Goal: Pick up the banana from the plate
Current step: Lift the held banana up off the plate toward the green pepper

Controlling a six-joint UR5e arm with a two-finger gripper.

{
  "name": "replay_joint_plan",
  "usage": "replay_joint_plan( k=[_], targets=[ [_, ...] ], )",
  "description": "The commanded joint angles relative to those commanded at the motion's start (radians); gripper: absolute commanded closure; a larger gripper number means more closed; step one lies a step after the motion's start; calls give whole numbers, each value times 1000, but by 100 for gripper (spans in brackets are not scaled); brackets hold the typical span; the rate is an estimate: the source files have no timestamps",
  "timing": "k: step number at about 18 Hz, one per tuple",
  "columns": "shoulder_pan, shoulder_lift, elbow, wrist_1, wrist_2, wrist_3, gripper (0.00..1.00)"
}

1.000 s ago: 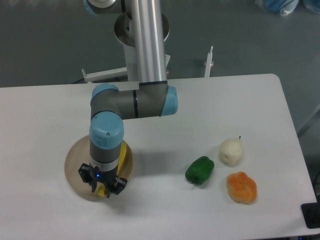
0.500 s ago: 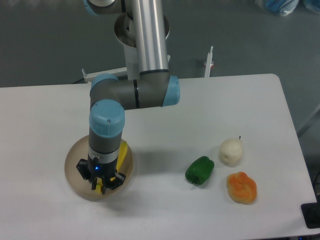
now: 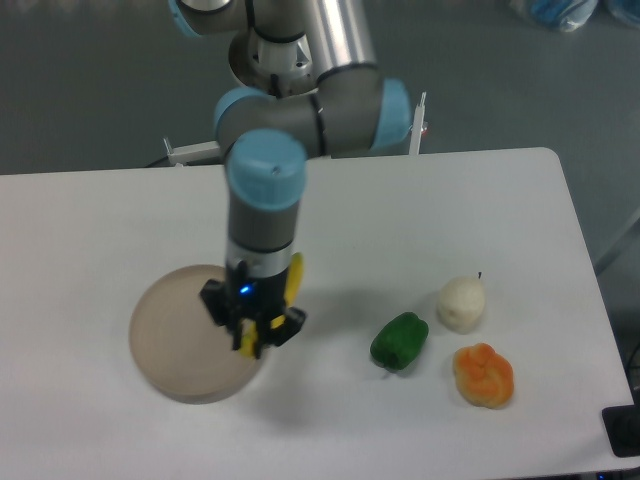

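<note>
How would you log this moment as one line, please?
end effector: shut on banana | banana: lifted | plate: bare

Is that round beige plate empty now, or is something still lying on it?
Empty: the round beige plate shows bare, and the slim yellow banana is held in the gripper.

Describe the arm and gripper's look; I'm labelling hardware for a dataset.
The arm has shiny silver tubes, dark grey joint housings and light blue caps. The gripper is black with two fingers, and a small blue light glows on its body. A thin black cable is visible near the arm's base.
</note>
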Motion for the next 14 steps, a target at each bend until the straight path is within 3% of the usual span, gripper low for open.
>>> replay_joint_plan(
  k=[6,11,14],
  targets=[
    [120,45,2,-115,6,196,100],
    [187,63,-8,-135,51,337,100],
    [229,63,-12,-158,132,514,100]
  ],
)
